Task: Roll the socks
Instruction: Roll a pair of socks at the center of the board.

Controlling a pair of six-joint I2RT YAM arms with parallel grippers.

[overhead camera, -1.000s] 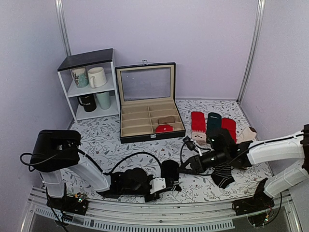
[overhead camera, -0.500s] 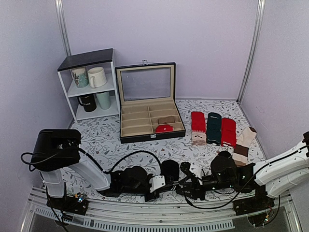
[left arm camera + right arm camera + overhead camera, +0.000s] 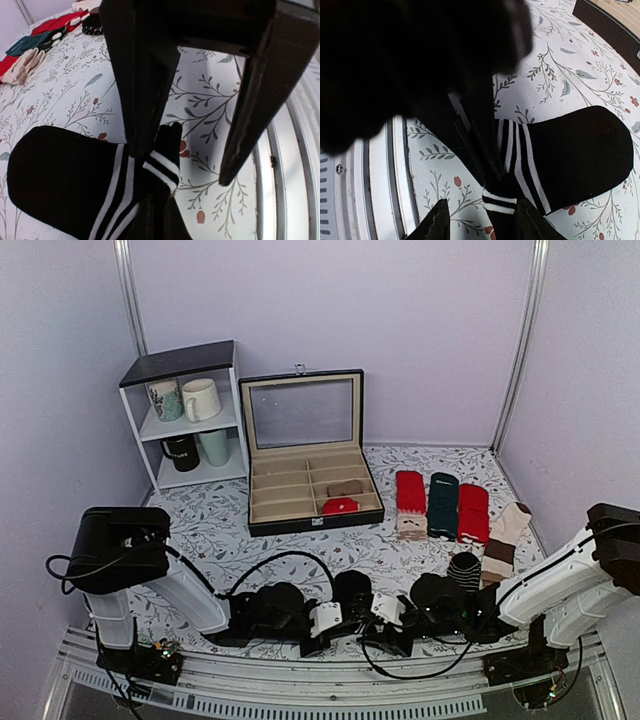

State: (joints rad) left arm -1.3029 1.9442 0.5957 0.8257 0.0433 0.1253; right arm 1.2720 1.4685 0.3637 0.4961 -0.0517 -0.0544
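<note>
The black ankle socks [image 3: 352,590] with white cuff bands lie flat at the table's front centre. In the left wrist view the socks [image 3: 65,180] lie at lower left, and a cuff corner is folded up. My left gripper [image 3: 182,164] is closed. Its fingertips hold the cuff. My right gripper [image 3: 482,225] is open, with the banded cuff [image 3: 499,202] between its fingertips. In the top view the left gripper [image 3: 345,625] and right gripper [image 3: 385,618] meet low at the socks' near end.
A black sock with thin white stripes [image 3: 463,568], red socks [image 3: 409,492], a dark green sock [image 3: 442,502] and a beige sock [image 3: 505,540] lie at the right. An open compartment box [image 3: 305,490] and a mug shelf [image 3: 190,420] stand behind. The metal front rail [image 3: 385,190] is close.
My right arm has moved down and toward the front from beside the black socks to their cuff, facing my left gripper. The left arm has stayed put.
</note>
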